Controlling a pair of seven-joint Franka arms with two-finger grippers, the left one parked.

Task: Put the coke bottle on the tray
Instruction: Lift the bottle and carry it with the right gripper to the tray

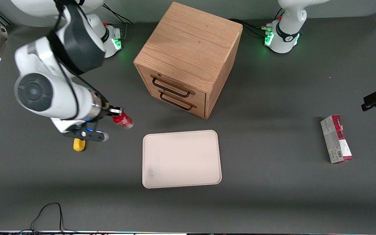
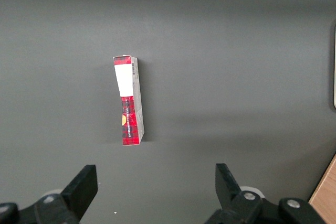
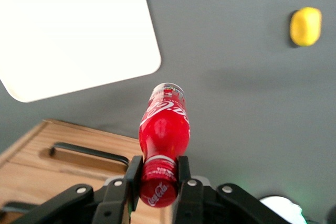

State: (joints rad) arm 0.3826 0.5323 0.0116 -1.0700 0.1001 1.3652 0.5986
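Carry step: the claw [image 3: 157, 182], clamped on the coke bottle [image 3: 164, 129] at its cap, hangs clear of the desk [image 1: 273, 195] beside the tray [image 1: 181, 158]; next, a sideways carry over it, then lowering.

place: robot lab | cues: grey table [image 1: 273, 195], bench-mounted arm bases, loose cables, scattered props

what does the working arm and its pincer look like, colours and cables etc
The right arm has a glossy white shell with dark grey joint bands and a round grey end cap. Black cables run along it. Its pincer has black fingers on a black body with silver screws. The base glows green.
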